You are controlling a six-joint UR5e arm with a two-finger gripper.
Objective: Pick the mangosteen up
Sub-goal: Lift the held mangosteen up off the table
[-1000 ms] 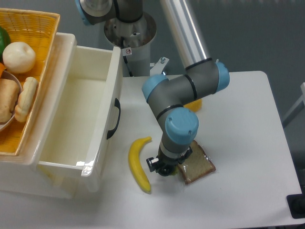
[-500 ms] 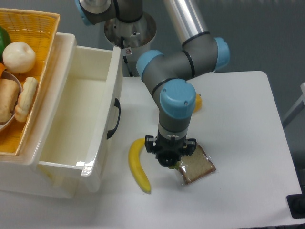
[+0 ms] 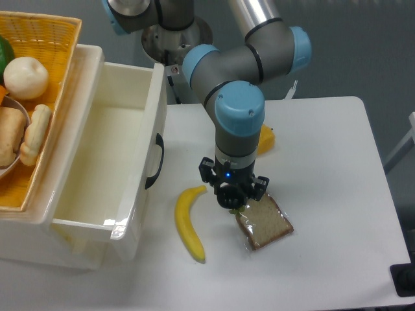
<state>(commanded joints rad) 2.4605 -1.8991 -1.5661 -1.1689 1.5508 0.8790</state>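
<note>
Mangosteen (image 3: 231, 200) sits dark in my gripper (image 3: 233, 202), my fingers pinching it. Bread slice (image 3: 264, 222) lies at its 4 o'clock, banana (image 3: 188, 223) at 8 o'clock.

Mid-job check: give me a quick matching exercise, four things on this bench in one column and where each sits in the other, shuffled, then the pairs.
Things:
1. banana
2. bread slice
3. white bin
4. wicker basket

Places:
A. far left edge of the view, holding rolls and a pale round item
B. on the table just left of the gripper
C. on the table below and right of the gripper, in clear wrap
D. between the basket and the arm, open, nothing seen inside

Pairs: 1-B, 2-C, 3-D, 4-A
</note>
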